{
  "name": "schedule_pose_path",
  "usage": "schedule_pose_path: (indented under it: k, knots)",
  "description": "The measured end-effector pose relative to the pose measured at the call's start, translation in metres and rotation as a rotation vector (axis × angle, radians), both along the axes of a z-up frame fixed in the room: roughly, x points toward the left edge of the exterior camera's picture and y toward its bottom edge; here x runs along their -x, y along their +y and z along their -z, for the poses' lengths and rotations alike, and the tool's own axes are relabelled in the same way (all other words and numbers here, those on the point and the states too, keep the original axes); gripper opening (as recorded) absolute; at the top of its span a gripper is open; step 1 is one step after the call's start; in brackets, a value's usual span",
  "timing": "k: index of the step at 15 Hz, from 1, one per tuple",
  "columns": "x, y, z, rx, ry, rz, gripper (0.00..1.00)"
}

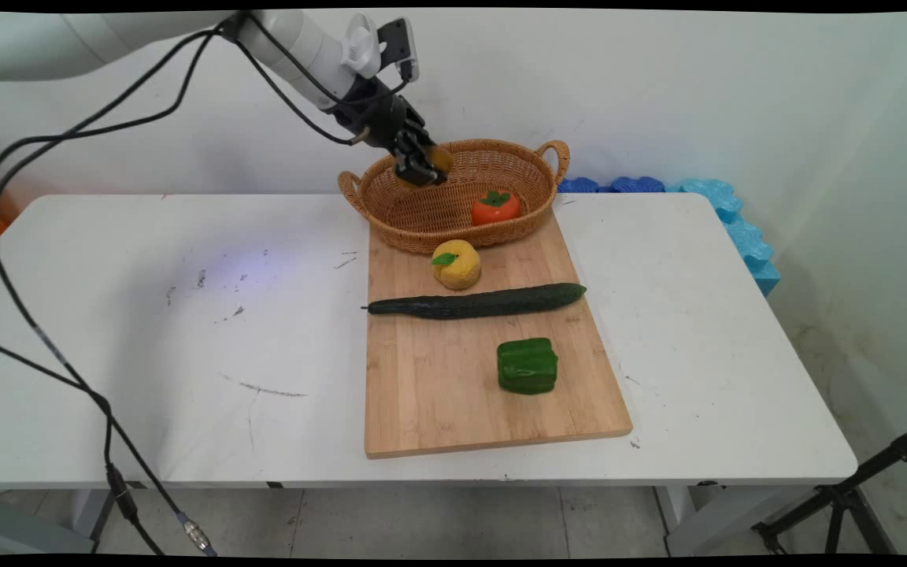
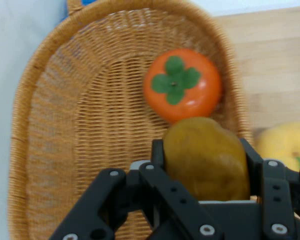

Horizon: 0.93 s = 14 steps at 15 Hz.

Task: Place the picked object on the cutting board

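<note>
The gripper (image 2: 205, 160) clamps one brown potato (image 2: 206, 157) above one basket (image 1: 422, 216) holding one persimmon (image 1: 495, 208).

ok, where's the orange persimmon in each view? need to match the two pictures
Main view: the persimmon lies inside the wicker basket, right of centre, at the far end of the cutting board.
Hand view: the persimmon is upper centre, on the basket's woven floor, just above the brown fruit clamped in the jaws.
Shared landmark: the yellow fruit with a green leaf, on the board just outside the basket rim.
</note>
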<state>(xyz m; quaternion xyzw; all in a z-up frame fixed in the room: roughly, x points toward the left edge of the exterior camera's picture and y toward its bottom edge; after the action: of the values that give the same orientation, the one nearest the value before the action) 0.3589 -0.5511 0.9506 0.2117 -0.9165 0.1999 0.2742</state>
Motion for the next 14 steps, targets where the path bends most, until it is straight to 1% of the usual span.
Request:
schedule_pose_path:
  k: [3,7,10,14]
  knots:
    - [0.007,0.025,-0.009,-0.036,0.029,-0.011,0.00]
    - [0.016,0.065,-0.012,-0.125,0.079,-0.030,0.00]
    - [0.022,0.095,-0.008,-0.205,0.116,-0.044,0.00]
    - [0.030,0.130,0.009,-0.304,0.162,-0.047,0.00]
